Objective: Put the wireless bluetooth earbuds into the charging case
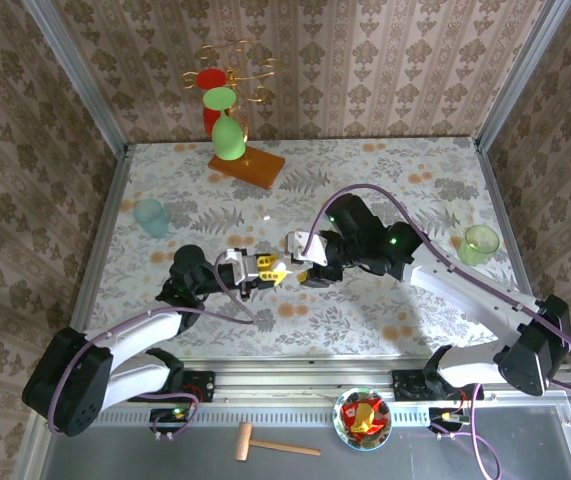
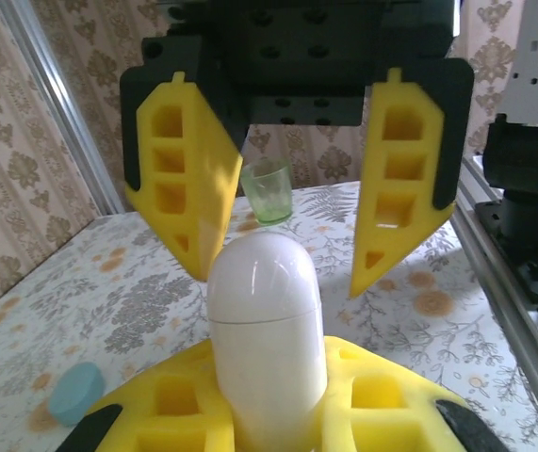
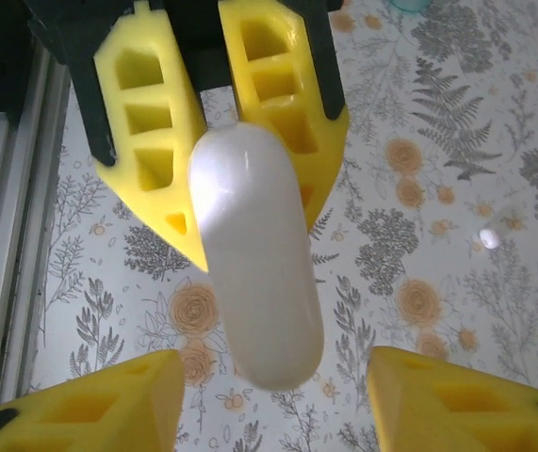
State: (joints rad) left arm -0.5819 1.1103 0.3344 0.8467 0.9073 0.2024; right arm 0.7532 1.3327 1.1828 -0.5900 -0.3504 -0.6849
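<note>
Left gripper [image 2: 269, 363] fingers clamped on closed white charging case [image 2: 267, 301] held off the table [image 1: 385, 180], right gripper [image 3: 273, 363] fingers apart flanking its free end, tiny white earbud [image 3: 490, 235] lying on table.

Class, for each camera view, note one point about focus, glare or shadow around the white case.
Left wrist view: the white charging case sits too close and looks soft at its base. Right wrist view: a bright glare patch washes out the case's upper left side. Top external view: even light, only faint shadows on the table.
</note>
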